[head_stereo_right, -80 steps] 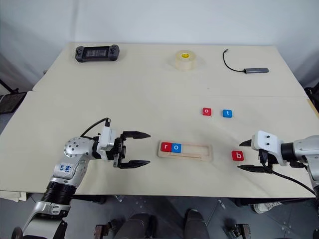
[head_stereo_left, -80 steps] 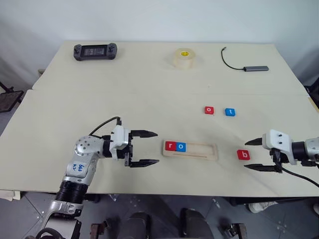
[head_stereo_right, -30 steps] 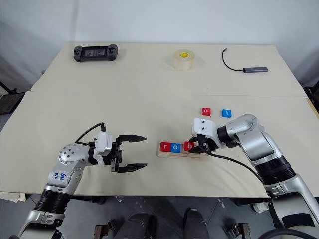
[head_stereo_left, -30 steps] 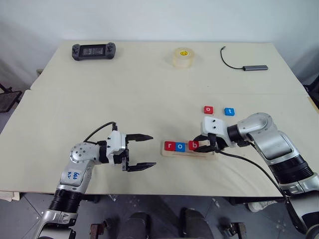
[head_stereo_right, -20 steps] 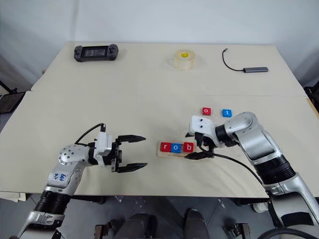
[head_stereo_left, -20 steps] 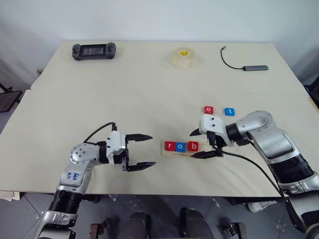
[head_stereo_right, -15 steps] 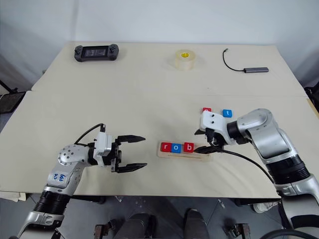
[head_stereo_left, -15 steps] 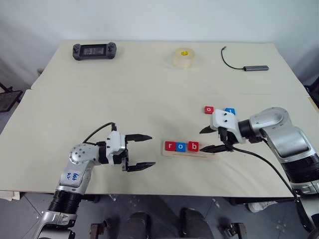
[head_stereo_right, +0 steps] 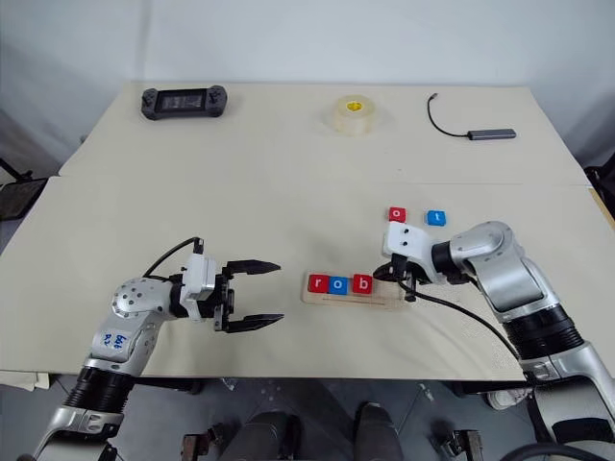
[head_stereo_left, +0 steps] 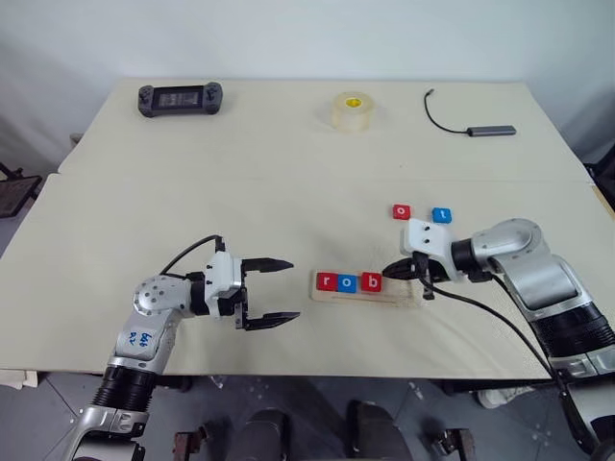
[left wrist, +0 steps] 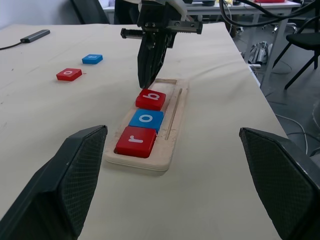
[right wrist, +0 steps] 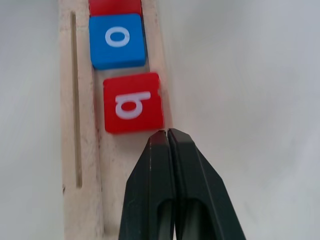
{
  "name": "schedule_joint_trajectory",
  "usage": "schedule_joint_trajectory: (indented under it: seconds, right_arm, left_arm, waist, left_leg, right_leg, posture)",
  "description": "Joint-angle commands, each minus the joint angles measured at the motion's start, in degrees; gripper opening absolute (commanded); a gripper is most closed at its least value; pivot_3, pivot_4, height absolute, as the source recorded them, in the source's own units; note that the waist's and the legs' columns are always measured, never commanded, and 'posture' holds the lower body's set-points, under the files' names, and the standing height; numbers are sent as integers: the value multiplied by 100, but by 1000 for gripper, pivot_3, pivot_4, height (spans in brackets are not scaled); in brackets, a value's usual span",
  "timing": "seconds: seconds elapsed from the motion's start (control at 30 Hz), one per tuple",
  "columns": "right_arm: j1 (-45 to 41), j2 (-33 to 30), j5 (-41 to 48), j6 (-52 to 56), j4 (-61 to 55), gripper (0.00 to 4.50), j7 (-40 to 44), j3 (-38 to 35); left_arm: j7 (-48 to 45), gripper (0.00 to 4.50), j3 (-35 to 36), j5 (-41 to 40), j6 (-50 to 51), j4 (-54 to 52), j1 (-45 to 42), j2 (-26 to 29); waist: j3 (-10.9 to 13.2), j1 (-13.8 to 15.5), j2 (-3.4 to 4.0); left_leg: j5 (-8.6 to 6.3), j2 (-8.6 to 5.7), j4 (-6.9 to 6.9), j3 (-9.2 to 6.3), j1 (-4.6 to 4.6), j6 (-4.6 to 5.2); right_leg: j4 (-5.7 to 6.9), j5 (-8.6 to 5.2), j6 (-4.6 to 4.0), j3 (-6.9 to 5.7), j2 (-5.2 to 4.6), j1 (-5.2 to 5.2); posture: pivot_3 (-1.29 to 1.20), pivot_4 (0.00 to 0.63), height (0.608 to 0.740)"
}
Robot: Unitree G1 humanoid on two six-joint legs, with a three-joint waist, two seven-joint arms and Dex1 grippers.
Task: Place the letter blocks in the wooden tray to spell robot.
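The big pale surface [head_stereo_left: 192,182] carried everything. On it, near the front edge, lay the wooden tray [head_stereo_left: 399,294], long and narrow, and three letter blocks sat in its left part: the red r [head_stereo_left: 327,281], the blue o [head_stereo_left: 349,282] and the red b [head_stereo_left: 372,282], in a row and close together, with the tray's right part bare. In the right wrist view the b [right wrist: 133,102] sat a little skewed, with a thin gap to the o [right wrist: 118,41].

The right claw [head_stereo_left: 391,272] hung right at the b's free edge, its two black fingers [right wrist: 172,185] pressed together with nothing between them, tips down on the tray just beside that block; whether they touched it could not be told. From the left wrist view the same claw [left wrist: 146,80] stood over the far end of the row, pointing down at the b.

The left claw [head_stereo_left: 284,290] waited on the surface to the left of the tray, apart from it, fingers spread wide and empty, aimed toward the tray's left end.

Two blocks lay loose beyond the tray: the red second o [head_stereo_left: 402,211] and the blue t [head_stereo_left: 441,214], side by side, just behind the right claw's wrist.

At the far edge sat a black handheld controller [head_stereo_left: 182,98], a roll of tape [head_stereo_left: 352,111] and a dark cable with an adapter [head_stereo_left: 473,123].
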Motion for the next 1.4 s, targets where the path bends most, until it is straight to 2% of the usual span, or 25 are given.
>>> schedule_joint_trajectory:
  seconds: [0.03,0.47,0.7,0.8,0.87,0.93,0.97,1.13,1.17,1.2,1.27,1.4]
  right_arm:
    - [-31,9,12,4,-161,33,-22,-51]
    - [139,45,200,561,-877,33,71,-32]
    - [485,-243,415,306,-1057,33,40,-487]
    - [892,-266,725,288,-1293,564,-240,-1105]
    - [1270,-242,986,280,-1547,1249,-380,-1559]
    - [1895,-148,1196,53,-1861,1871,-663,-2314]
    - [2298,11,1397,-148,-2026,2248,-793,-2844]
    - [4051,605,1826,-512,-2592,4025,-1371,-4532]
    - [4405,927,1955,-579,-2697,4272,-1664,-4935]
    - [4637,1148,2056,-627,-2770,4476,-1876,-5197]
    - [5078,1512,2100,-903,-2841,4476,-2111,-5515]
    - [5576,1984,1985,-1430,-2691,4476,-2467,-5591]
  left_arm:
    - [1,4500,35,-63,7,-206,5,24]
    - [29,4500,39,-55,46,-227,8,21]
    - [44,4500,21,-57,62,-276,52,7]
    - [72,4500,42,-57,54,-277,64,4]
    - [105,4500,84,-70,57,-300,99,20]
    - [143,4500,164,-125,119,-310,129,60]
    - [141,4500,249,-280,286,-349,149,91]
    - [338,4500,535,-448,636,-373,172,197]
    - [343,4500,537,-409,637,-303,117,206]
    - [341,4500,539,-376,636,-255,76,206]
    - [315,4500,522,-342,635,-179,-7,198]
    - [175,4500,396,-277,551,-53,-175,167]
  waist:
    - [0,3,0]
    - [0,0,0]
    - [0,8,0]
    - [0,12,0]
    - [0,20,0]
    - [0,53,0]
    - [0,77,-1]
    - [0,177,-1]
    - [0,169,-1]
    - [0,180,-1]
    - [-1,158,1]
    - [-2,103,2]
  left_leg:
    - [0,0,0,-1,0,0]
    - [0,1,0,-1,0,0]
    - [0,-2,0,-2,0,0]
    - [0,-1,-1,-2,0,0]
    - [0,-1,-1,-2,0,0]
    - [0,-1,-1,-4,-1,0]
    - [0,-1,-2,-6,0,0]
    - [0,-1,-4,-8,3,0]
    - [0,-1,-3,-7,5,1]
    - [0,-3,-3,-3,6,1]
    - [0,-2,-4,-4,14,1]
    - [0,0,-9,15,28,1]
  right_leg:
    - [-1,0,0,0,0,0]
    - [0,0,0,0,1,0]
    - [0,0,0,0,-2,0]
    - [-1,0,0,-1,-1,0]
    - [-1,0,0,-1,-2,1]
    - [-2,0,0,-2,-2,3]
    - [-2,0,0,-4,-2,4]
    - [-3,0,0,-4,0,12]
    - [-3,0,0,-3,1,14]
    - [-2,0,0,2,0,15]
    - [-1,0,0,4,2,20]
    - [9,0,0,32,9,17]
  posture:
    - [0,150,740]
    - [0,150,740]
    - [0,150,740]
    - [0,150,740]
    - [0,150,740]
    - [0,150,740]
    - [0,150,740]
    - [0,150,740]
    - [0,150,740]
    - [0,150,740]
    - [0,150,740]
    - [0,150,740]
